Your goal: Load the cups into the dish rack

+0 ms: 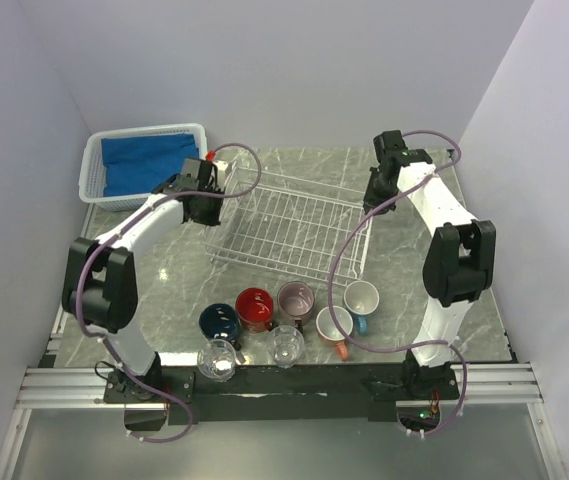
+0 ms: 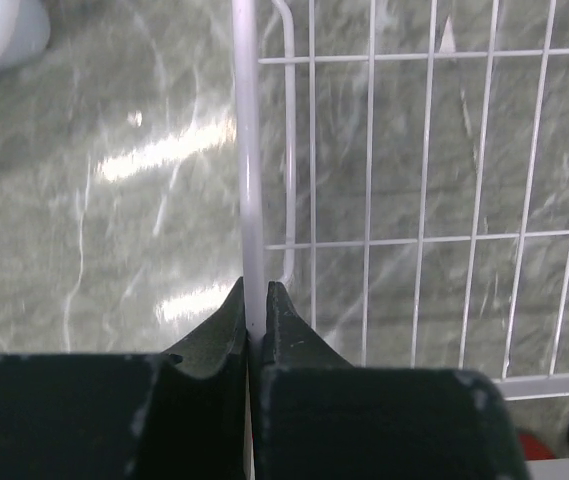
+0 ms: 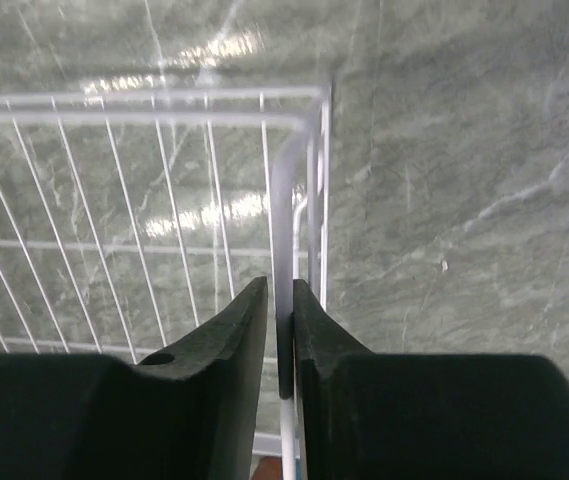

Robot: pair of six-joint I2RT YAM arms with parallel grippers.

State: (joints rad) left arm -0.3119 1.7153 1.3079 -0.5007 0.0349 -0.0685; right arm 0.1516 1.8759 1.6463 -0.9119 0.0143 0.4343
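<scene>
The dish rack (image 1: 284, 225) stands centrally on the counter (image 1: 164, 290). The cups (image 1: 255, 308) stand before it at the near edge. The basket (image 1: 149, 131) lies behind-left of the rack.

White wire dish rack (image 1: 289, 225) mid-table (image 1: 164, 290), 7 upright cups (image 1: 254, 308) clustered nearer, 5 coloured mugs (image 1: 296, 297), 2 clear glasses (image 1: 217, 358) nearest.

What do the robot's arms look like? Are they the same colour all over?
No, two colours. The left arm and right arm each have smooth white sections joined by chunky black joints. A thin purple cable loops loosely along each arm. The left gripper and right gripper are black, with two pointed fingers like a beak, scuffed with small pale marks.
</scene>
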